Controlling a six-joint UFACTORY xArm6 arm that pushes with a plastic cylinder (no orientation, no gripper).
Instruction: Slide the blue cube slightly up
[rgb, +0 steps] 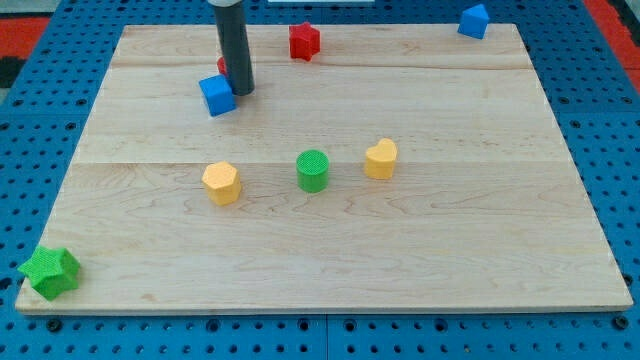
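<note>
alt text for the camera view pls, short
My tip rests against the right side of the blue cube near the top left of a wooden board, with a red block partly hidden behind the rod. Other coloured blocks are scattered across the board.

My tip (242, 91) touches the blue cube (216, 95) at its right.

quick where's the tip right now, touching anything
No gripper, just a rod: my tip sits against the right side of the blue cube; firm contact cannot be told. A red block shows partly behind the rod.
</note>
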